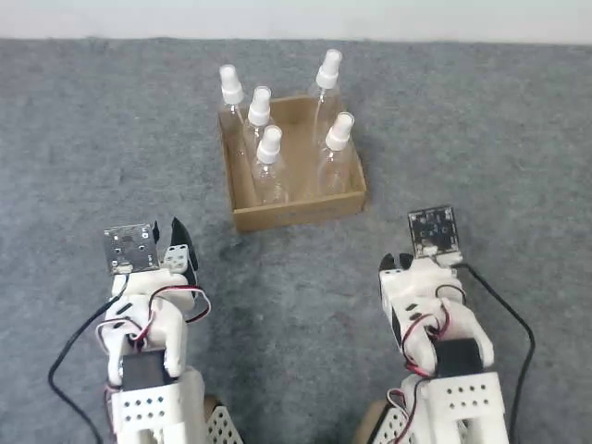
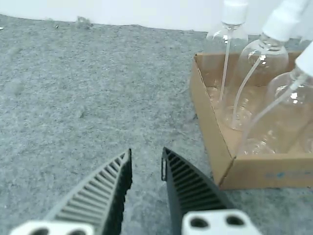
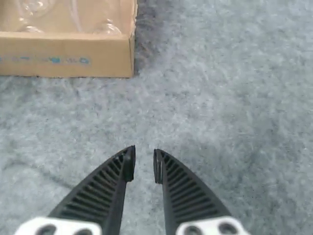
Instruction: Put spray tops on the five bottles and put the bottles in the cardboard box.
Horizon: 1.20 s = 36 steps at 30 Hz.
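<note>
While arms rest folded low: left claw (image 2: 146,157), right claw (image 3: 144,156) slightly parted, empty; ahead, cardboard box (image 1: 296,209) holding five clear spray-topped bottles (image 1: 270,171).

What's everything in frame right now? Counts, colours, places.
Clear plastic bottles: five, transparent, upright inside the box.
Spray tops: five, white, one on each bottle.
Open cardboard box: one, brown, far middle of the table, ahead of both arms.
Felt table cover: one, grey, under everything.
Wall: one, white, beyond the far edge.
Left gripper: one, black, near side, empty, fingers slightly apart.
Right gripper: one, black, near side, empty, fingers slightly apart.
</note>
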Available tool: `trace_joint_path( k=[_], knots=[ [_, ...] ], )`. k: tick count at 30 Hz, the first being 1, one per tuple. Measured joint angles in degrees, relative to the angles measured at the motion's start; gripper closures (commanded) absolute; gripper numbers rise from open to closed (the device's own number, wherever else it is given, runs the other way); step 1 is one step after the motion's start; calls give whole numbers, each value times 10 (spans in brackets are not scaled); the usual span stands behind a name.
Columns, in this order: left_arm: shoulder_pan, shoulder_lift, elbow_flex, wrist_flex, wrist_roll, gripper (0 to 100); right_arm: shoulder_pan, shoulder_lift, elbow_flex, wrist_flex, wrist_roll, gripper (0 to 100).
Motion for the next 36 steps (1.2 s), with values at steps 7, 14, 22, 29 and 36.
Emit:
trace_joint_path(
  k=[7, 14, 22, 29, 36],
  knots=[
    [-1, 0, 0, 0, 0, 909, -2, -112, 83, 0, 0, 992],
    [-3, 0, 0, 0, 0, 909, 3, -185, 88, 69, 0, 992],
    [4, 0, 0, 34, 0, 909, 1, -185, 88, 101, 0, 992],
    [-10, 0, 0, 134, 0, 909, 1, -185, 88, 161, 0, 992],
    [-62, 0, 0, 209, 0, 909, 1, -185, 88, 171, 0, 992]
  ],
)
